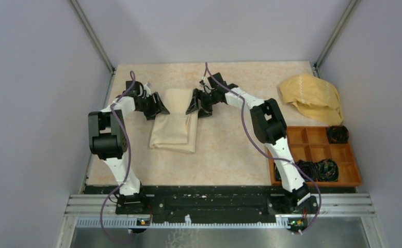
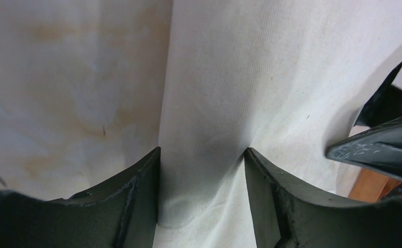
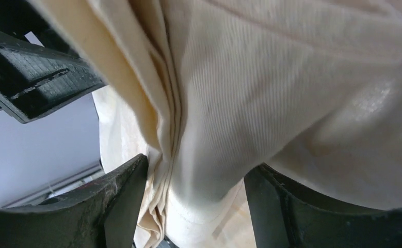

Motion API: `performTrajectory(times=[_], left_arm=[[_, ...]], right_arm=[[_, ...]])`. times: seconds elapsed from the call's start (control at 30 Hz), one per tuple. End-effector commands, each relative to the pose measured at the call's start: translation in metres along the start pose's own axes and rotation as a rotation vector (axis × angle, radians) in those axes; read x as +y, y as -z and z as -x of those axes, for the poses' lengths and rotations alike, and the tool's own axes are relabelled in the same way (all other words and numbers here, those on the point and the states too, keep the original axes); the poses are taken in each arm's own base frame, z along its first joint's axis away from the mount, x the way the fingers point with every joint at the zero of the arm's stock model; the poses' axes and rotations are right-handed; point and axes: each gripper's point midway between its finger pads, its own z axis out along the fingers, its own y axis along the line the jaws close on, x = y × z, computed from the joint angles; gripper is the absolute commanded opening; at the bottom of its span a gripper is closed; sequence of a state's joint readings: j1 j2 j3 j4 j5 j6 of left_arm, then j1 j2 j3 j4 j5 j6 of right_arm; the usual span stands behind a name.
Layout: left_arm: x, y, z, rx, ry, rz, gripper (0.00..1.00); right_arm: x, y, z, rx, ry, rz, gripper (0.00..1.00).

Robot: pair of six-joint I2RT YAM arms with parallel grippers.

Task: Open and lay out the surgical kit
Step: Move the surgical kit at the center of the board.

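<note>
Parts of the two side edges of the folded cloth (image 1: pixel 174 129), lying mid-worktop (image 1: pixel 224 152), are being covered: left tool (image 1: pixel 160 107) at one, right tool (image 1: pixel 194 106) at the other. Left wrist: cloth is filling the gap between its fingers (image 2: pixel 139 196); whether it is gripping, I cannot tell. Right wrist: bunched cloth is bulging between both fingers (image 3: pixel 121 201), which are gripping it.

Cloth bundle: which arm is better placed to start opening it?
Probably right: loose layer edges of the cloth sit between the right fingers; the left fingers straddle one smooth fold.
</note>
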State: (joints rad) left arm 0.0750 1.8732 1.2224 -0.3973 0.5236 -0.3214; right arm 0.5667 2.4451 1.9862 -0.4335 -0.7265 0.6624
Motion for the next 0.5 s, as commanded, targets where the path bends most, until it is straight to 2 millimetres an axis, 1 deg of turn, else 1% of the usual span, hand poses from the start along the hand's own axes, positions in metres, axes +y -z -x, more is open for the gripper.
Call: performTrajectory(times=[0.0, 0.07, 0.13, 0.2, 0.3, 0.37, 0.4, 0.47], left_arm=[[-0.019, -0.012, 0.035, -0.043, -0.029, -0.094, 0.63], [-0.025, -0.016, 0.043, -0.043, -0.009, -0.122, 0.62], [-0.031, -0.021, 0.053, -0.065, -0.023, -0.151, 0.62], [-0.033, -0.028, 0.063, -0.078, -0.023, -0.167, 0.62], [-0.036, -0.035, 0.071, -0.059, -0.006, -0.189, 0.62], [-0.038, -0.037, 0.073, -0.052, -0.007, -0.202, 0.62], [-0.037, -0.039, 0.073, -0.05, -0.006, -0.203, 0.62], [-0.035, -0.042, 0.073, -0.034, 0.005, -0.197, 0.62]], right_arm=[[0.02, -0.003, 0.03, -0.075, -0.028, 0.034, 0.67], [0.024, 0.001, 0.039, -0.098, -0.035, 0.029, 0.66], [0.024, 0.003, 0.05, -0.133, -0.025, 0.026, 0.67], [0.016, 0.007, 0.061, -0.158, -0.031, 0.012, 0.67], [0.004, 0.011, 0.078, -0.18, -0.098, 0.012, 0.67], [0.004, 0.013, 0.09, -0.208, -0.106, 0.032, 0.67], [0.008, 0.015, 0.096, -0.225, -0.095, 0.053, 0.68], [0.008, 0.018, 0.104, -0.235, -0.093, 0.076, 0.69]])
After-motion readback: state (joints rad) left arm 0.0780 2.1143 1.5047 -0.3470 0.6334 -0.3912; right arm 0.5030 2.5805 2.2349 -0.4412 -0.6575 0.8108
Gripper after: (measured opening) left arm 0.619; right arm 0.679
